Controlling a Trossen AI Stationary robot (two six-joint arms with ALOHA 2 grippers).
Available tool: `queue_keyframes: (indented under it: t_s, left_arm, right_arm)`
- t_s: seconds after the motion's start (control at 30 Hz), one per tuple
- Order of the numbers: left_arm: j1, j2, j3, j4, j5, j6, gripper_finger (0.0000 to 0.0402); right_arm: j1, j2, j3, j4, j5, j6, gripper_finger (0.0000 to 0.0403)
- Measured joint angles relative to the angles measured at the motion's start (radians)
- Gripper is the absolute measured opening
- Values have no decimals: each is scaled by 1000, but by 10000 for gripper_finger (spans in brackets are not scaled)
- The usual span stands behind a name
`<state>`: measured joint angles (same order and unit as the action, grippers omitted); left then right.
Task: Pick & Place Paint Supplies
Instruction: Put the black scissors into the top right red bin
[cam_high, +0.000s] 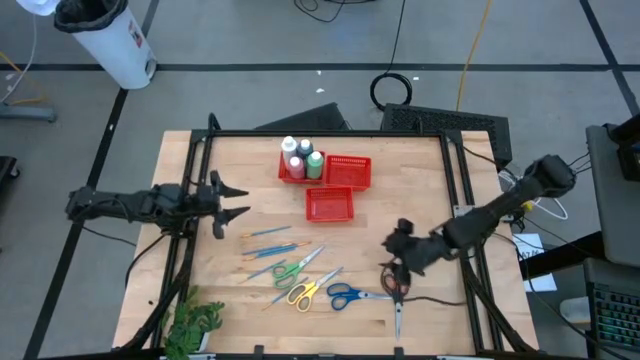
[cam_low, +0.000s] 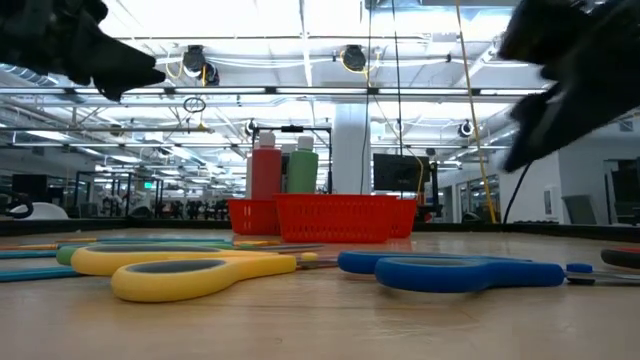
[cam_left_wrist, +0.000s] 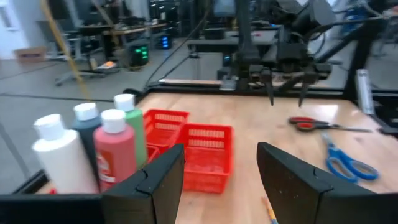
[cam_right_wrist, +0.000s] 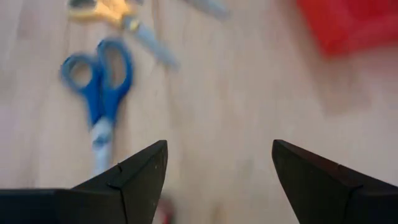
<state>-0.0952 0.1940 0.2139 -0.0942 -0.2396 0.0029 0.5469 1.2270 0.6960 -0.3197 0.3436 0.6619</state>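
Several white-capped bottles (cam_high: 302, 158) stand upright in a red mesh basket, close in the left wrist view (cam_left_wrist: 93, 149). Thin blue and orange brushes (cam_high: 268, 242) lie flat on the wood. Green scissors (cam_high: 291, 268), yellow scissors (cam_high: 304, 292), blue scissors (cam_high: 349, 295) and red scissors (cam_high: 393, 284) lie near the table's near edge. My right gripper (cam_high: 396, 256) hovers open just above the red scissors, with the blue scissors (cam_right_wrist: 99, 78) ahead of it. My left gripper (cam_high: 236, 200) is open above the table's left part, level with the baskets.
Two more red mesh baskets (cam_high: 348, 172) (cam_high: 330, 204) sit beside and in front of the bottles. A green leafy plant (cam_high: 192, 322) stands at the near left corner. A black frame (cam_high: 455, 190) borders the table. Bare wood lies between the baskets and the scissors.
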Motion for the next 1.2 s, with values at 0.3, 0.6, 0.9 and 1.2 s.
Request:
queue_keyframes:
  t_s: [0.3,0.6,0.9,1.2]
  left_arm:
    - [0,-45,-14,-6,-33,-5,209]
    - [0,-44,-14,-6,-39,-7,209]
    - [0,-44,-14,-7,-39,-7,209]
    - [0,-44,-14,-7,-40,-7,209]
  right_arm:
    - [198,67,13,-243,-7,302,281]
    - [214,185,13,-231,-49,457,281]
    - [198,303,18,-254,-53,546,278]
    - [185,305,15,-355,-9,666,194]
